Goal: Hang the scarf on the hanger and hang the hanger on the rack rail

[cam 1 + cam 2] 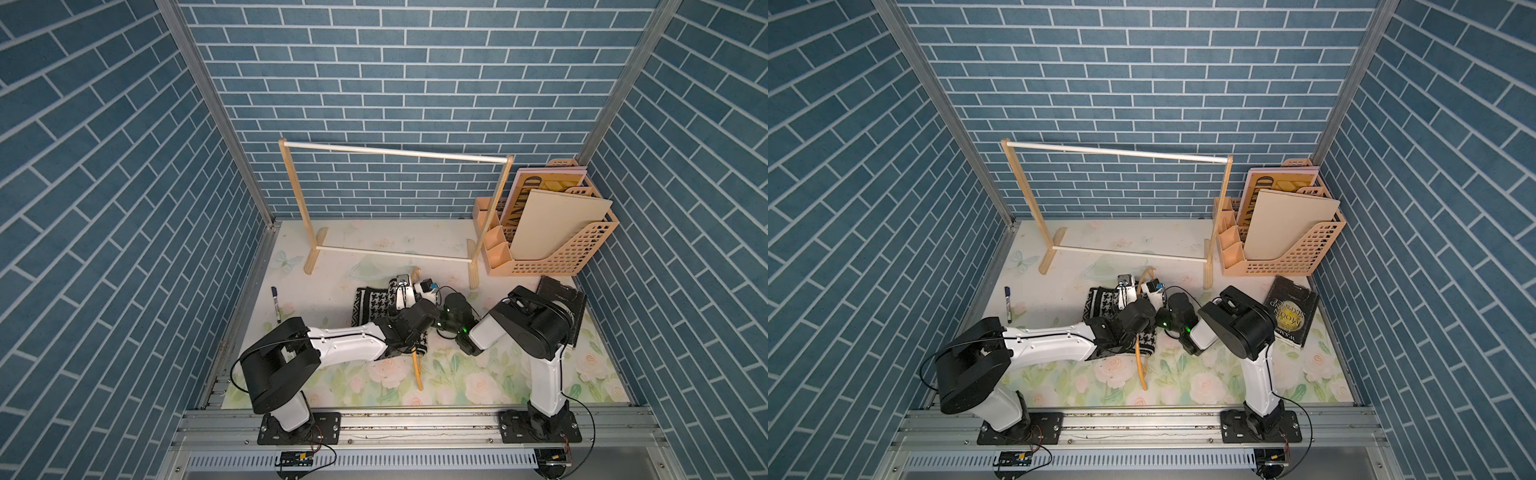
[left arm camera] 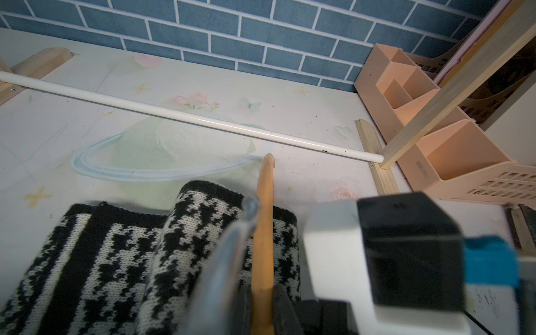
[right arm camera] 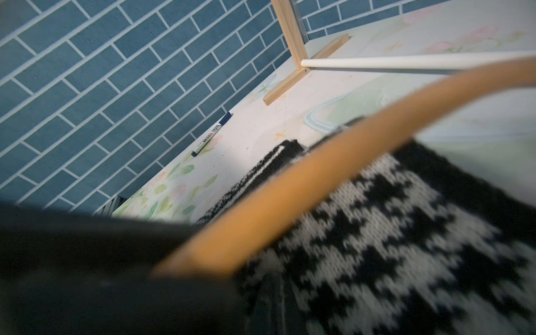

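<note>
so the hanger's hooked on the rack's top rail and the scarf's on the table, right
No: the hanger is not on the rack's top rail; in both top views it lies low across the scarf, which is on the table.

Orange hanger (image 2: 263, 217) over houndstooth scarf (image 2: 116, 261)

The floral desk (image 1: 340, 386) carries a scarf (image 1: 372, 305) near its middle with a hanger (image 1: 417, 370) across it, a pen (image 1: 275, 303) at the left side, a rack (image 1: 297, 195) at the back, an organizer (image 1: 552, 257) in the far right corner and a dark book (image 1: 1291, 311) just in front of it.
</note>
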Available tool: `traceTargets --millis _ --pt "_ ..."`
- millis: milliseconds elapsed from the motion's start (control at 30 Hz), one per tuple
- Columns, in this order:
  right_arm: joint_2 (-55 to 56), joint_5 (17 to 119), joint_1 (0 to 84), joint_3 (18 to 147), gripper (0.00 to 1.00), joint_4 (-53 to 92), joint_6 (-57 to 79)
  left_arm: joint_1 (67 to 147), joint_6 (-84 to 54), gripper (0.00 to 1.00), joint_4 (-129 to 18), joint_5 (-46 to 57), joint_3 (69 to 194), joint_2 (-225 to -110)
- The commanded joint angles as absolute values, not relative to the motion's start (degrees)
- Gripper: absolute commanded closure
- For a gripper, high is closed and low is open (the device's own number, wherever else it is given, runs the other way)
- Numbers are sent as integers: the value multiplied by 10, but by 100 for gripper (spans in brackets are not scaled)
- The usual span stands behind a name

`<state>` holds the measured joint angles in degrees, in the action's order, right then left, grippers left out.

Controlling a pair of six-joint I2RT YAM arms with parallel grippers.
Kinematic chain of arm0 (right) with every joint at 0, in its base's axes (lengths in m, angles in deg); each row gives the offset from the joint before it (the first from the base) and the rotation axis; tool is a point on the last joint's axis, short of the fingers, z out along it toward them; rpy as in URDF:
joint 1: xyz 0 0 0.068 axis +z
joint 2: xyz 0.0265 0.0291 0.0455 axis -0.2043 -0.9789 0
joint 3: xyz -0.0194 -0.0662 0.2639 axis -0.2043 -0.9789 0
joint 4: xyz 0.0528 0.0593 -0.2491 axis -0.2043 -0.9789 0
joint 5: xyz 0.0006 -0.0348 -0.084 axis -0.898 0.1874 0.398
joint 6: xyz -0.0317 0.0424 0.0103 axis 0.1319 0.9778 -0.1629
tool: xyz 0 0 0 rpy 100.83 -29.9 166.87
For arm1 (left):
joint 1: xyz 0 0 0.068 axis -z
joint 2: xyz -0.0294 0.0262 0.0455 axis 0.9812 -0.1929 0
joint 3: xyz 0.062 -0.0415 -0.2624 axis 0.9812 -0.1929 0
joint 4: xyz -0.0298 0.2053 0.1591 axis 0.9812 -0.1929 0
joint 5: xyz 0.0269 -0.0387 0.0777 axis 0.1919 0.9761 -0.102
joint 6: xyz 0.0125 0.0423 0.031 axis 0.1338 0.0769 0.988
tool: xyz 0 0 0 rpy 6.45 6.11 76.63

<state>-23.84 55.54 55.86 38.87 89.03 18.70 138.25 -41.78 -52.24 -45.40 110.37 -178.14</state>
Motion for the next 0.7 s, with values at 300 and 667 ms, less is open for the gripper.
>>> traceTargets --millis 300,667 --pt "48 784 572 208 66 736 171 1383 -430 100 -625 -419 1134 -1822" --pt "266 1128 792 233 53 358 297 1383 -452 100 -661 -407 1170 -1854"
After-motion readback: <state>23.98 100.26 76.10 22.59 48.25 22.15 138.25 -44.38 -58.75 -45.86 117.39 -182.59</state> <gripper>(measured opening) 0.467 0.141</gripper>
